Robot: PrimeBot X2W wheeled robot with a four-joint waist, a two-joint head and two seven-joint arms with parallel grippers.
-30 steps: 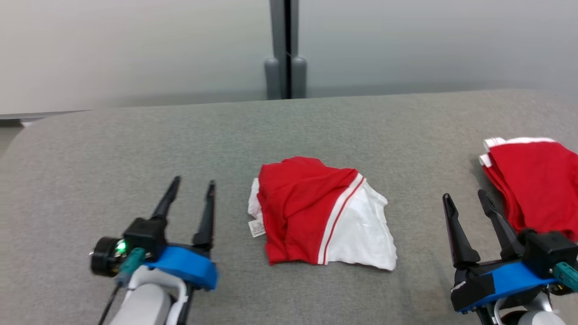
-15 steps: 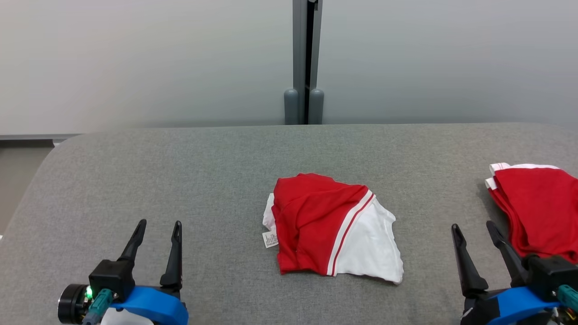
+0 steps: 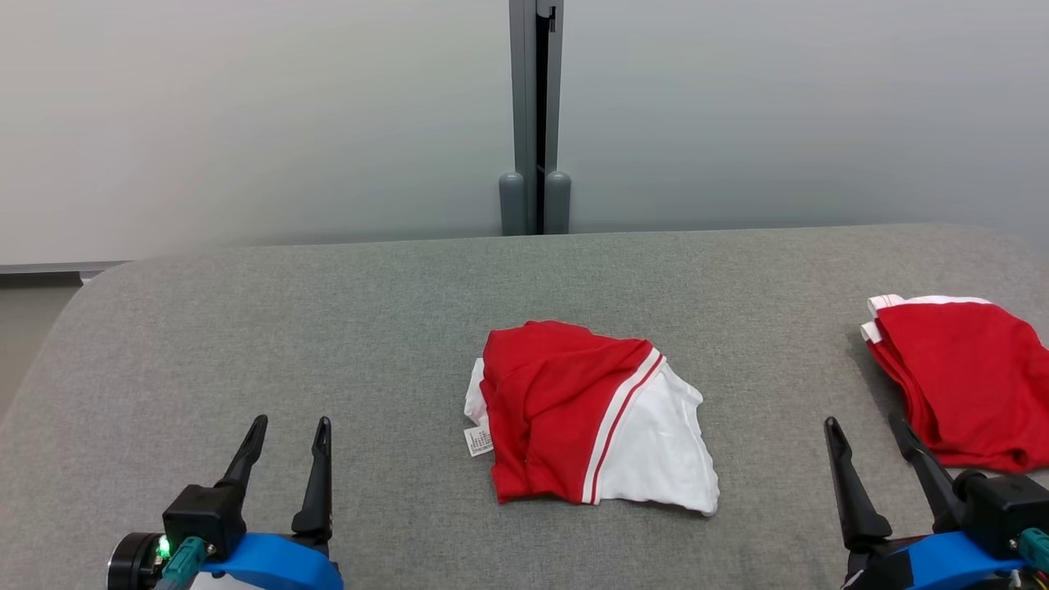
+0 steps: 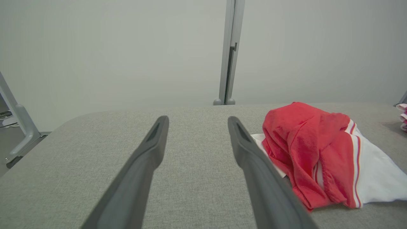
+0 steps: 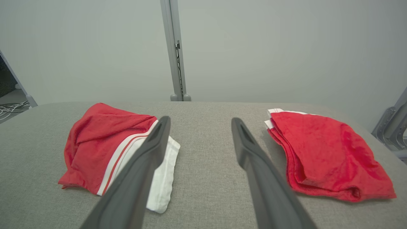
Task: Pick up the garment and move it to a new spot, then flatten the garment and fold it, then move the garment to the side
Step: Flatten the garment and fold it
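A rumpled red and white garment point(image 3: 586, 414) with red stripes and a small white label lies in the middle of the grey padded table point(image 3: 369, 328). It also shows as the garment point(image 4: 318, 156) right of my left fingers and as the garment point(image 5: 108, 143) left of my right fingers. My left gripper point(image 3: 288, 426) hovers open at the lower left, well clear of the cloth. At the lower right my right gripper point(image 3: 867, 426) is open too, nothing between its fingers.
A folded red garment with white edging point(image 3: 955, 377) lies at the table's right side, just beyond my right gripper, and shows again as the folded garment point(image 5: 327, 156). A grey post point(image 3: 534, 115) stands behind the table's far edge. Grey metal frames point(image 4: 16, 124) flank the table.
The head camera has tilted and shifted, so the whole scene sits differently. Both grippers have drawn back toward the near edge, the left one most. The garment has not moved.
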